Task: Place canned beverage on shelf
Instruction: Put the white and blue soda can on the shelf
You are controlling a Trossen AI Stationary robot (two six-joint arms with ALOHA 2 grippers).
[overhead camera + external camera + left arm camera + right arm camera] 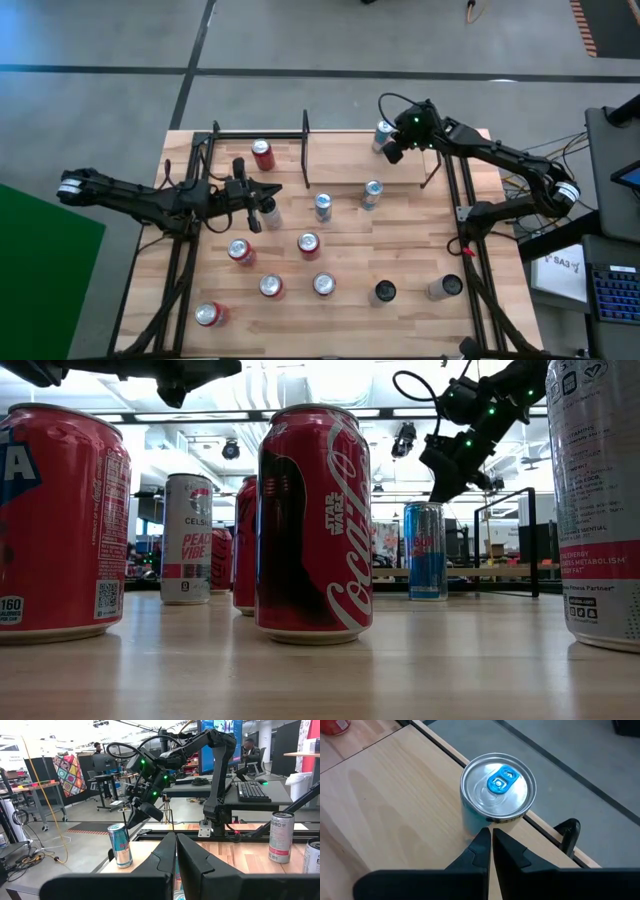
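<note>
- One blue can (497, 795) stands upright on the shelf (385, 805), near its edge rail.
- Right gripper (489, 836) hovers just above it, fingers closed, holding nothing.
- Left gripper (268, 192) waits over the table, closed and empty.

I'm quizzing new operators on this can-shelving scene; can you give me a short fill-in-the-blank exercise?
1. The right gripper hangs above a can whose pull tab is ____.
2. That gripper's fingers are ____.
3. This can stands at a far ____ of the shelf.
4. The left gripper is ____.

Missing: blue; shut; corner; shut
</note>
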